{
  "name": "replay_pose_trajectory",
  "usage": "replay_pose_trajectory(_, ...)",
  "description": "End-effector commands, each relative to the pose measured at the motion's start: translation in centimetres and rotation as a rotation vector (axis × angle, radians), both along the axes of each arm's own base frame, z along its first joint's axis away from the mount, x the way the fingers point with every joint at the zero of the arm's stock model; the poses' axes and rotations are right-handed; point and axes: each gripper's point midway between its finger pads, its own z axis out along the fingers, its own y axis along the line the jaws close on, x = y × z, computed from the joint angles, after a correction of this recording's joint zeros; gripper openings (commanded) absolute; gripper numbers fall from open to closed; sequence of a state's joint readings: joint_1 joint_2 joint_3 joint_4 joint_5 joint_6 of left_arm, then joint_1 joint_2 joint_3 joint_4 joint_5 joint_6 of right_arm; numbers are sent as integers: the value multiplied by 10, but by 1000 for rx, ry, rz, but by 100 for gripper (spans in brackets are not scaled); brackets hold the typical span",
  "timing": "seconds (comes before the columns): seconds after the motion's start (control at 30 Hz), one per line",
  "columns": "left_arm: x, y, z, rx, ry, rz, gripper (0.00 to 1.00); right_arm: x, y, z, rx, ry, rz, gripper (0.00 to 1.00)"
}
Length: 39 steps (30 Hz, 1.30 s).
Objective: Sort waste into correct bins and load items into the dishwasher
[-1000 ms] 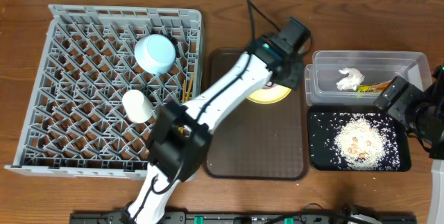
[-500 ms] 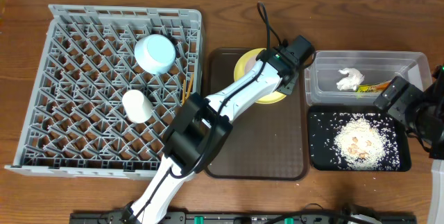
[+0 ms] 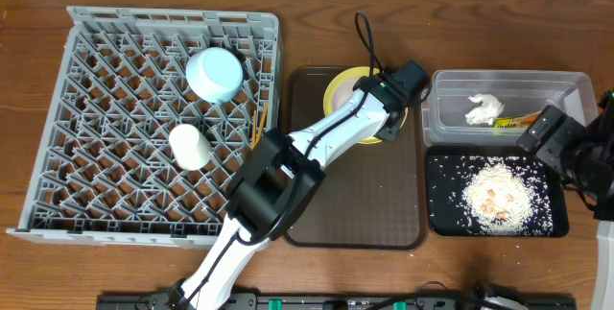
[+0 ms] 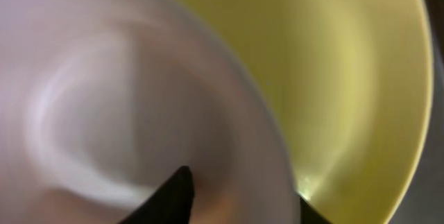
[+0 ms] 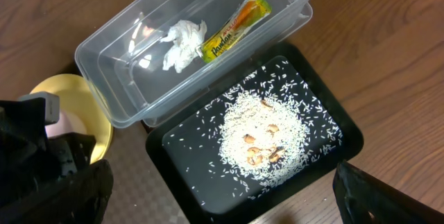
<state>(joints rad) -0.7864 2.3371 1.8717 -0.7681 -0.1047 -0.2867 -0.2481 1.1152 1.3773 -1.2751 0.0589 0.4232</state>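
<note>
A: Overhead: bowl, cup, chopsticks in the rack; plate on the brown tray, left end effector over it; right end effector wide, empty.
B: Left wrist: fingertips at the pink bowl's rim, grip unclear.
A: Right wrist: napkin, wrapper, rice binned.

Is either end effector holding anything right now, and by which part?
Right end effector is open and empty. Left end effector is at the edge of the pink bowl on the yellow plate, but blur hides whether it grips.
</note>
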Motion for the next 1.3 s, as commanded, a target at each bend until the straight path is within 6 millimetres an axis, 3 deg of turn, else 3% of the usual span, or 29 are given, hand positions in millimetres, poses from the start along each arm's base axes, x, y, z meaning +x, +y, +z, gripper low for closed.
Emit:
replay_pose_trajectory(0.0, -6, 9, -5, 45, 21, -2, 26, 0, 0, 2, -8, -2, 11, 99)
replay_pose_trajectory(0.23, -15, 18, -5, 82, 57, -3, 19, 0, 0, 2, -8, -2, 11, 99)
replay_pose_trajectory(0.33, -13, 16, 5, 67, 43, -2, 8, 0, 0, 2, -8, -2, 11, 99)
replay_pose_trajectory(0.53, -13, 17, 28, 47, 23, -2, 8, 0, 0, 2, -8, -2, 11, 99)
replay_pose_trajectory(0.9, -26, 29, 16, 93, 70, -4, 8, 0, 0, 2, -8, -3, 11, 99)
replay_pose_trajectory(1.07, -45, 40, 12, 135, 150, -10, 8, 0, 0, 2, -8, -2, 11, 99)
replay_pose_trajectory(1.27, -86, 57, 12, 199, 326, -24, 8, 0, 0, 2, -8, -3, 11, 99)
